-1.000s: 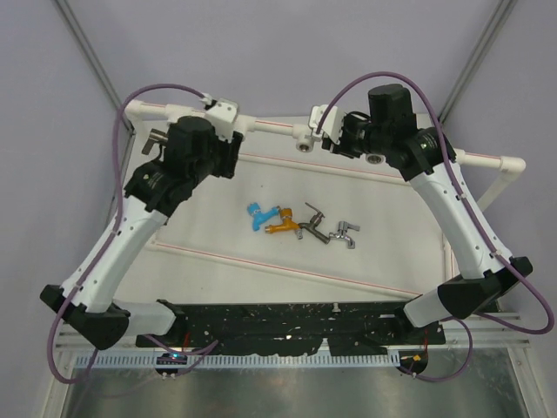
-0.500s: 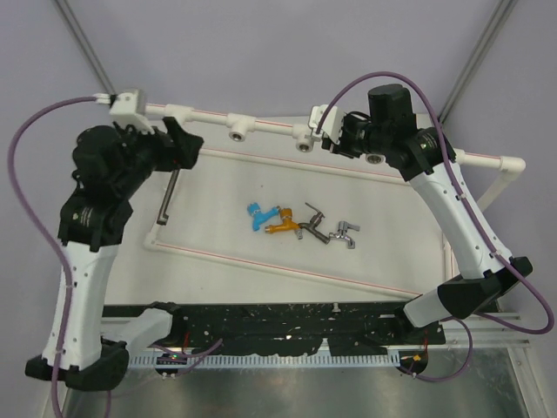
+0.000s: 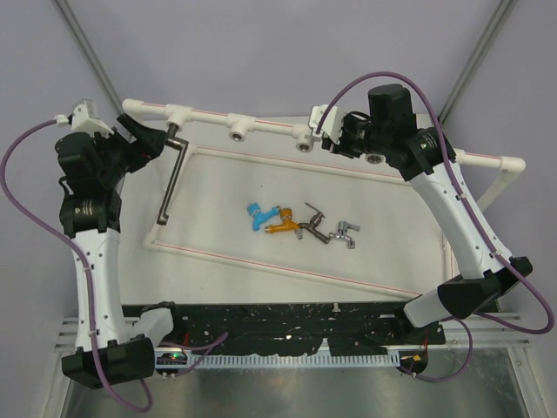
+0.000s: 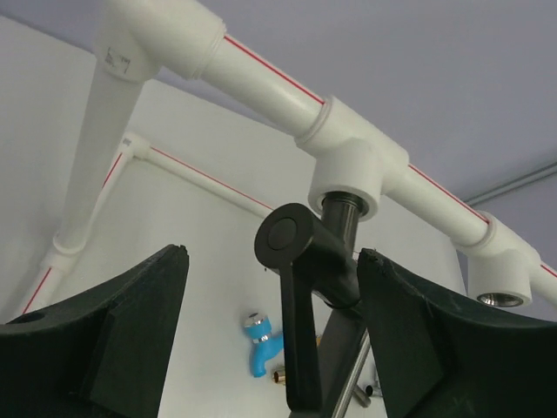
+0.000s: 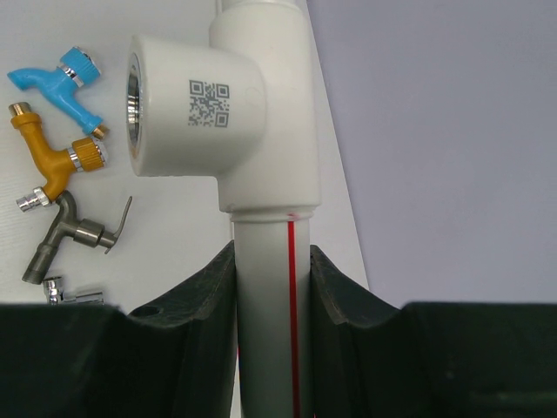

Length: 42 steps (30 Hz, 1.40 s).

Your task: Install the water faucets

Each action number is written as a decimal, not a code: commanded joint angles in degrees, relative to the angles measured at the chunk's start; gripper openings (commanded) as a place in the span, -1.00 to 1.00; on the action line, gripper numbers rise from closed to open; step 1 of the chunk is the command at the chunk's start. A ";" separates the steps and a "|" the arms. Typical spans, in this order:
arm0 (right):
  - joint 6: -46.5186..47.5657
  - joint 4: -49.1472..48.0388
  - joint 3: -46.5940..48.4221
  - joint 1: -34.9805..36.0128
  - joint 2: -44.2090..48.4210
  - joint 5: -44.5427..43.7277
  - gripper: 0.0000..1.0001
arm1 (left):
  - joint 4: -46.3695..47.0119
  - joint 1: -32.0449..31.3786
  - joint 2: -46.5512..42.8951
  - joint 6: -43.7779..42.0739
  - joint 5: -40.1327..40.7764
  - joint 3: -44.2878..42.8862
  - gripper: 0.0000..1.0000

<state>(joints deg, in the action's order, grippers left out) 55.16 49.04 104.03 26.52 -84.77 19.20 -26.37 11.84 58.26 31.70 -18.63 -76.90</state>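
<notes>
Faucets, five. Large dark-grey faucet [image 3: 171, 183], one: long straight arm, seated in pipe frame's [image 3: 209, 116] leftmost socket. Small, four, clustered mid-tabletop [image 3: 218, 178]: blue [image 3: 257, 215], orange [image 3: 283, 225], dark metal [image 3: 312, 223], chrome [image 3: 345, 233]. Left tool [image 4: 271, 252] spread wide, flanking the large one; right tool [image 5: 271, 261] clamped on pipe frame.

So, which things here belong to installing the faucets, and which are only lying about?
For the job: large dark-grey faucet, already in a socket of the white pipe frame; blue faucet; orange faucet; dark metal faucet; chrome faucet.
Not for the job: purple cables; black base plate.
</notes>
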 commanded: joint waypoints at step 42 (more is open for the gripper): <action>-10.94 -10.62 -9.37 1.69 -2.15 8.57 -0.90 | -8.78 -44.44 7.75 -36.99 25.67 -3.51 -0.41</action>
<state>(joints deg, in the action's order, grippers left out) 52.82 38.89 98.35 26.96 -83.35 20.88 -33.28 -32.16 67.20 -7.92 8.78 -79.50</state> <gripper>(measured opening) 0.376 0.191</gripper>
